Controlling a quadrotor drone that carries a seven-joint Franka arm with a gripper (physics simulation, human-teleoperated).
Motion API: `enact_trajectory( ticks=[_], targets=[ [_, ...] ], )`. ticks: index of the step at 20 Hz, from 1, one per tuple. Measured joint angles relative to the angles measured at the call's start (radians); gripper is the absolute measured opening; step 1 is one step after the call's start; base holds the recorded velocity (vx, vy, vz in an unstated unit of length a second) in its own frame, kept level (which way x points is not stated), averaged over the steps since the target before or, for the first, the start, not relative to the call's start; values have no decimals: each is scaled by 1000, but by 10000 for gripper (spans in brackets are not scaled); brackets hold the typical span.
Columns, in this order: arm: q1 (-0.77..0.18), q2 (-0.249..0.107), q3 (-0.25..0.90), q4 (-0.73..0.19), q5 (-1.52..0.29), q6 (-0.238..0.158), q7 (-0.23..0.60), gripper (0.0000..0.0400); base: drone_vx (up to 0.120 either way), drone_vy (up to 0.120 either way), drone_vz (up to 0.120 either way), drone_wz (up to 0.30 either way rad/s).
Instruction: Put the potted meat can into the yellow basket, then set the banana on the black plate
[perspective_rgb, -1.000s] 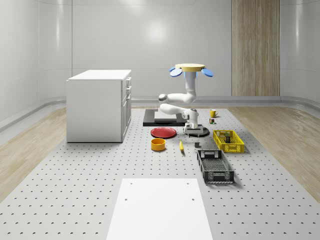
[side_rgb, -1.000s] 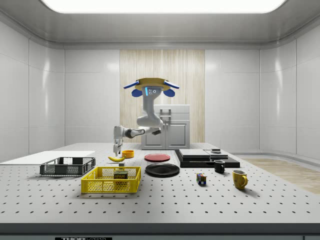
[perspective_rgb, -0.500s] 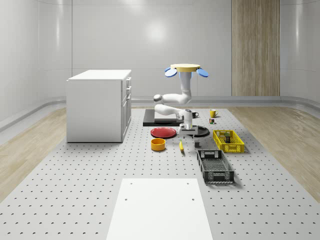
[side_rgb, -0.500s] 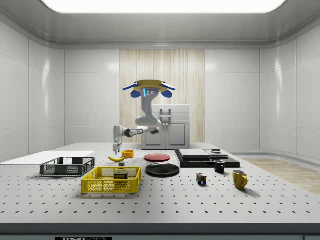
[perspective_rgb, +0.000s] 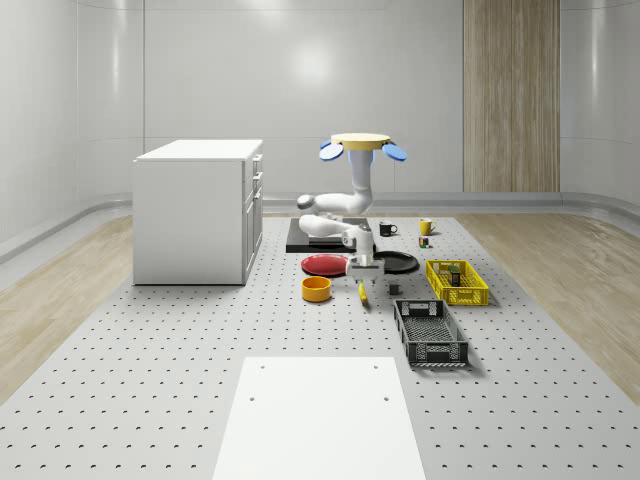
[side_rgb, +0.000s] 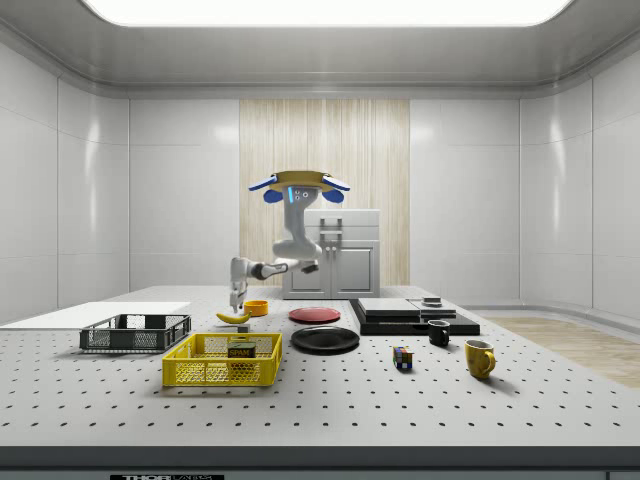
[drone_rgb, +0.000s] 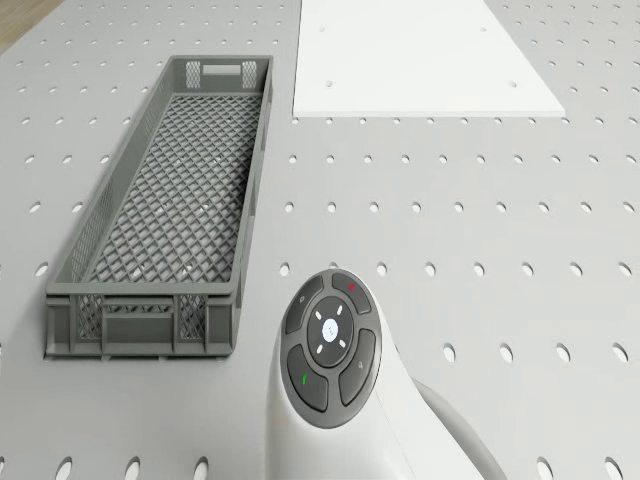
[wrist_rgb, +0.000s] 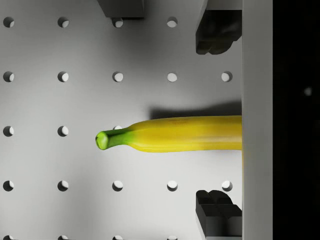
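Can step looks done: potted meat can (side_rgb: 240, 351) sits inside the yellow basket (side_rgb: 222, 361), lower left of the side view. So this is the banana step, at the approach stage.

Drone (perspective_rgb: 362, 143) hovers above the desk (perspective_rgb: 200, 350) near the red plate (perspective_rgb: 327, 264), centre of the whole-scene view. The arm folds down and the pincer (perspective_rgb: 363, 268) hangs just over the banana (perspective_rgb: 362, 291), which lies on the desk between the orange bowl (perspective_rgb: 316, 288) and the grey crate (perspective_rgb: 429, 331).

Wrist view: banana (wrist_rgb: 170, 134) runs across mid-frame, stem end toward frame left. The pincer (wrist_rgb: 218, 122) is spread wide, one fingertip (wrist_rgb: 218, 31) at the top edge and the other at the bottom, banana between them, no contact, nothing held.

Next, by my read: drop straight down, close across the banana's body, lift, carry to the black plate (perspective_rgb: 392, 262) just behind.

View differences: the wrist view gives the finger-to-banana alignment, which the room cameras can't resolve. The side view confirms the can in the basket. The drone view shows the grey crate (drone_rgb: 160, 210) in the left half of the frame and the arm's wrist housing at bottom centre.
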Motion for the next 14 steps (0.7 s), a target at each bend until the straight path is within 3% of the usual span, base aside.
enact_trajectory(
  ticks=[5, 14],
  targets=[
    [0, 1, 0, 0, 0, -1, 0, 400, 64, 0, 0, 0],
    [-13, 4, -66, 31, -62, 30, -3, 400, 0, 0, 0, 0]
  ],
)
